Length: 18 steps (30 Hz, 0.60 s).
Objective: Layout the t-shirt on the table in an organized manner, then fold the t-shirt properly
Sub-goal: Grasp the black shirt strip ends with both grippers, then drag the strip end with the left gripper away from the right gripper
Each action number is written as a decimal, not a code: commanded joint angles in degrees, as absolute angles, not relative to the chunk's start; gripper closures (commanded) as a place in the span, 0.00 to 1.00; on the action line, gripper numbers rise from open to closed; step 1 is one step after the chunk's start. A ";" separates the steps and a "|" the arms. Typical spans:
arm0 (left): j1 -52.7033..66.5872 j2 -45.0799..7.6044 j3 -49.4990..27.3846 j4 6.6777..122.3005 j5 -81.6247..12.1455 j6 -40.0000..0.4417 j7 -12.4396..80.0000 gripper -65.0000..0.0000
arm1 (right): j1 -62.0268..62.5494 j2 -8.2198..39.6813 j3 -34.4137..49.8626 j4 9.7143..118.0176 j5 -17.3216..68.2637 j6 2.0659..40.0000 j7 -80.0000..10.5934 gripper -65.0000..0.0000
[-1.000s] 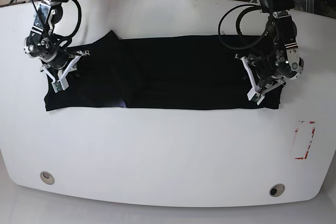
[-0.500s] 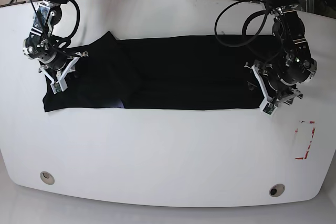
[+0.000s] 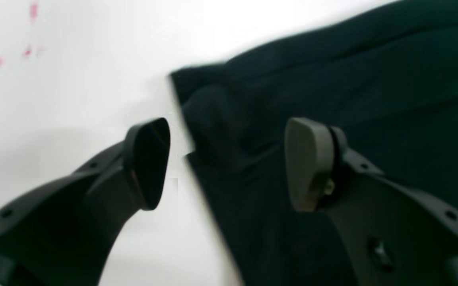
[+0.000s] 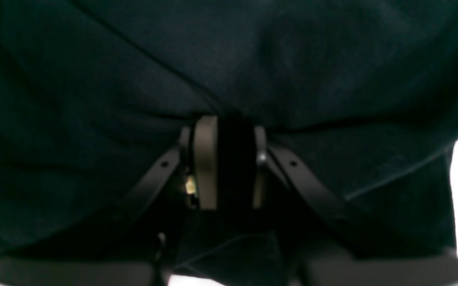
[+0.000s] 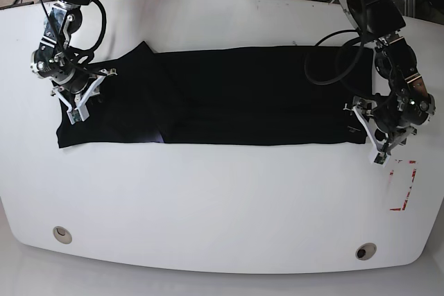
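The plain black soft-fabric t-shirt (image 5: 229, 95) lies spread on the glossy white tabletop (image 5: 222, 199), one end pinched in the closed right end effector (image 4: 229, 159), while the wide-open, empty left end effector (image 3: 225, 163) straddles its opposite edge.

Plain black t-shirt (image 5: 229, 95) unprinted on glossy white counter (image 5: 208, 199); red tape rectangle (image 5: 402, 185) at 4 o'clock; two grey grommet holes (image 5: 62, 234) near 6.

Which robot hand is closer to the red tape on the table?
Left. The left gripper hangs open just beside the red tape, off the t-shirt edge. The right gripper pinches the shirt at the table's far opposite end.
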<state>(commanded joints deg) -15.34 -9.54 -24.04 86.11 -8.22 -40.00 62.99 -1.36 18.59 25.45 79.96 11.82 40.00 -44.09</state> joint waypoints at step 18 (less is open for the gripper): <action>-15.34 -11.03 -20.18 72.13 -8.31 -40.00 54.11 0.35 | -1.36 18.51 25.45 79.87 11.91 40.00 -44.09 0.82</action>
<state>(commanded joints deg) -15.34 -11.03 -20.18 72.13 -8.31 -40.00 54.11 -1.36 18.51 25.45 79.87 11.91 40.00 -44.09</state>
